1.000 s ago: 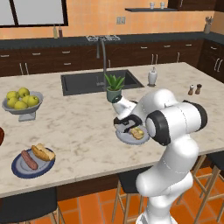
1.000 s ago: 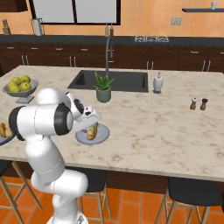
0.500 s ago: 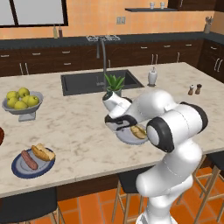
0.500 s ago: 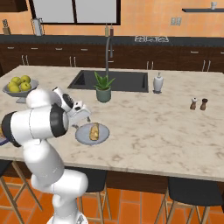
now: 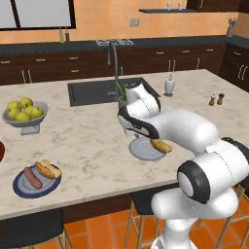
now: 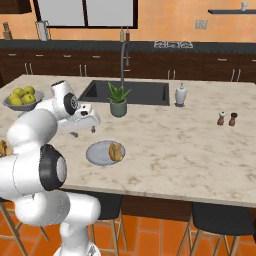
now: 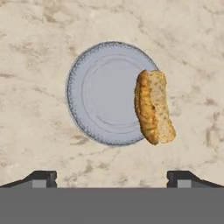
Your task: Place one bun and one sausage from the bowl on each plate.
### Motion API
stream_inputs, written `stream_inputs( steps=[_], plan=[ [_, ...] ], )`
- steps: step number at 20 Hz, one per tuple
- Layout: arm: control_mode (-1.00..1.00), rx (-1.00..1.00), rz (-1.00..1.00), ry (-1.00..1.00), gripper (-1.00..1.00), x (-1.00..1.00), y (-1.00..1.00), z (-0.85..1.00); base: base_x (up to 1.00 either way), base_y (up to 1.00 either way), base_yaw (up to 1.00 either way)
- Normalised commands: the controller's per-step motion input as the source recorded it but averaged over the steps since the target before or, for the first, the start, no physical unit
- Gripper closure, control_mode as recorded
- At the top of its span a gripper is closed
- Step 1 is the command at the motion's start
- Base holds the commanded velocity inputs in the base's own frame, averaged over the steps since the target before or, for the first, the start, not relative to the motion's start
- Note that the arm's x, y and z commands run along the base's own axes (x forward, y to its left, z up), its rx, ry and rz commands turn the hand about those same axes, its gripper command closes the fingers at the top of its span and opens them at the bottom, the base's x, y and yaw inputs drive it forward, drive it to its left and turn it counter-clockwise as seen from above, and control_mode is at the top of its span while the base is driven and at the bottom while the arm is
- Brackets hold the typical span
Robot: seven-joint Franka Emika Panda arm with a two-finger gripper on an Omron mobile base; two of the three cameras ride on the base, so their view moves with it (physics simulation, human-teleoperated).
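Marble island counter [image 5: 92, 141] w/ sink [image 5: 95, 92] at back-centre. On it: pale plate [image 7: 103, 94] near front edge, centre; navy-rim plate [image 5: 36, 181] at front-left corner; apple bowl [image 5: 24, 114] left side; potted plant [image 6: 118, 100] by sink; soap dispenser [image 6: 180, 94], salt & pepper shakers [image 6: 227, 119] right.

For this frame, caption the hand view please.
Open gripper above pale plate, bun overhanging its rim.

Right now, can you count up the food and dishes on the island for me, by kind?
Plates: 2, dark-rimmed plate and pale plate
Buns: 2, bun on the dark-rimmed plate and bun on the pale plate
Sausages: 1, sausage
Apple bowls: 1, apple bowl
Total: 6
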Motion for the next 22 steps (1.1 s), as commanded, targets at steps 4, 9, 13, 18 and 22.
stream_inputs(
  steps=[4, 9, 13, 18, 22],
  plan=[
    [-1.0, 0.48, -0.07, 0.01, -1.0, -1.0, -0.33, 0.8, 0.0, 0.0, 0.0],
    [-1.0, 0.25, 0.0, -0.02, -1.0, -0.93, -0.31, 0.0, 0.0, 0.0, 0.0],
    [-1.0, -0.07, 0.0, 0.0, -1.0, -0.66, -0.06, 0.0, 0.0, 0.0, 0.0],
    [-1.0, -0.01, 0.0, 0.0, -1.0, -0.07, 0.0, -0.01, 0.0, 0.0, 0.0],
    [1.0, 0.0, 0.0, 0.0, -1.0, -0.04, 0.03, 0.0, -0.08, 0.19, 0.0]
  ],
)
